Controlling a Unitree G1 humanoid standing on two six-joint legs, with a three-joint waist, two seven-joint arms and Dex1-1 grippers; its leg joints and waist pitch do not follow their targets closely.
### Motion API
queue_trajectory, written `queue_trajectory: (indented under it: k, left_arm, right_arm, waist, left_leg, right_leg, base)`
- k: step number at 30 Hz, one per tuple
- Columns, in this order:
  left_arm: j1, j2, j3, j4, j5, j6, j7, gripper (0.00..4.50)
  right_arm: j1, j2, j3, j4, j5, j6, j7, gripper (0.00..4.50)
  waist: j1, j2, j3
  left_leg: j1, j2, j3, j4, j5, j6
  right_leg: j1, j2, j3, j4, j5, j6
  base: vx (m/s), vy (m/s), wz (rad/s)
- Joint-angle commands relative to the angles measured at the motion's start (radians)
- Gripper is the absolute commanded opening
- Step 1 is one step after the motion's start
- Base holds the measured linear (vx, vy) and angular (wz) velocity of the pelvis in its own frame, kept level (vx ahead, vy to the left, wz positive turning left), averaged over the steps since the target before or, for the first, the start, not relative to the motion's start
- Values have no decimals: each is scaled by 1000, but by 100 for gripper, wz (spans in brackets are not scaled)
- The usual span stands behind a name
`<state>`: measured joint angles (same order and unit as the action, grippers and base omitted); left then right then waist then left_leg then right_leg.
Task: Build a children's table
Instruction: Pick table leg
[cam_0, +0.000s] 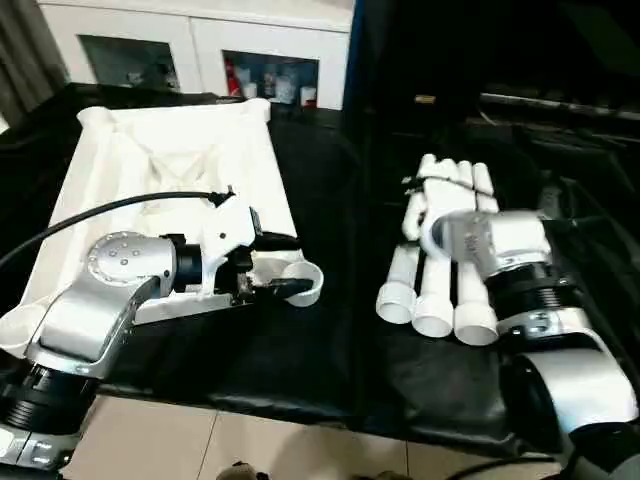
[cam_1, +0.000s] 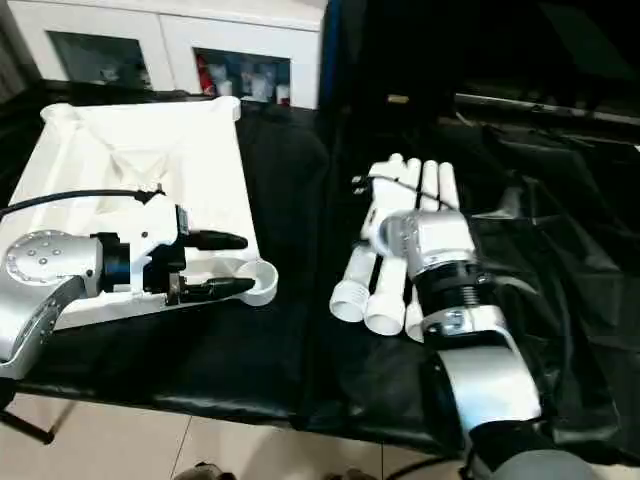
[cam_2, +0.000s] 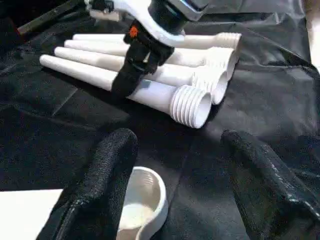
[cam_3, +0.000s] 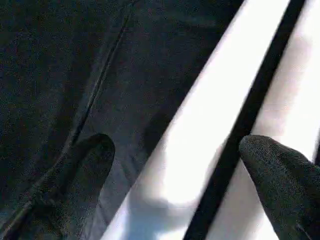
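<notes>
On the black-draped desk (cam_0: 330, 350), the left claw (cam_0: 285, 265) hangs with its fingers spread, one above the other, just over the round corner socket (cam_0: 305, 283) at the near right corner of the overturned white table top (cam_0: 170, 170). To the right, well apart, four white legs (cam_0: 440, 270) lie side by side, threaded ends nearest. The right claw (cam_3: 175, 165) hovers spread over them. Behind stands a white cabinet (cam_0: 200, 45); no writing is legible.
</notes>
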<state>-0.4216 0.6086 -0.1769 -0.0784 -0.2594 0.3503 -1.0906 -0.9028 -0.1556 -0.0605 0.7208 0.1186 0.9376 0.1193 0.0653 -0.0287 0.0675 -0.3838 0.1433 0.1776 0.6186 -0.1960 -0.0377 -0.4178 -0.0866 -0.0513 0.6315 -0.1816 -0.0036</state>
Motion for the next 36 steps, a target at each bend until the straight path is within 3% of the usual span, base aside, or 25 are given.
queue_trajectory:
  k: [1, 12, 15, 26, 27, 36]
  left_arm:
    - [5, 9, -11, -28, 5, 12, -12, 310]
    - [0, 20, -21, -58, -7, 39, -20, 310]
    - [1, 22, -19, -65, -9, 50, -22, 310]
    - [1, 29, -19, -77, -11, 65, -24, 315]
    - [0, 29, -21, -77, -13, 70, -27, 341]
    - [-6, 32, -27, -52, 21, 37, -14, 418]
  right_arm:
    - [-15, 5, -28, 25, 20, 9, -2, 450]
    - [-40, 44, -80, 139, 64, 12, 18, 450]
    - [-42, 51, -88, 162, 74, 6, 21, 450]
    - [-64, 52, -119, 213, 83, -16, 14, 364]
    - [-66, 51, -125, 219, 87, -19, 10, 353]
    - [-81, 40, -153, 246, 95, -38, -8, 275]
  waist:
    - [5, 11, -72]
    - [8, 8, -75]
    - [10, 6, -74]
    - [11, 8, -73]
    - [11, 7, -73]
    - [10, 10, -74]
  left_leg:
    - [22, 72, -24, -92, -181, -78]
    - [20, 72, -22, -89, -144, -63]
    - [20, 72, -21, -90, -152, -65]
    - [21, 72, -21, -90, -167, -73]
    - [21, 72, -21, -90, -168, -73]
    - [21, 71, -21, -89, -169, -74]
  right_leg:
    - [53, -67, 50, -59, -148, -222]
    - [57, -68, 49, -53, -91, -245]
    - [57, -67, 48, -54, -112, -241]
    - [54, -67, 48, -56, -133, -235]
    - [54, -67, 48, -56, -135, -233]
    - [54, -65, 47, -56, -132, -235]
  base:
    - [0, 0, 0]
    - [0, 0, 0]
    - [0, 0, 0]
    - [0, 0, 0]
    - [0, 0, 0]
    - [0, 0, 0]
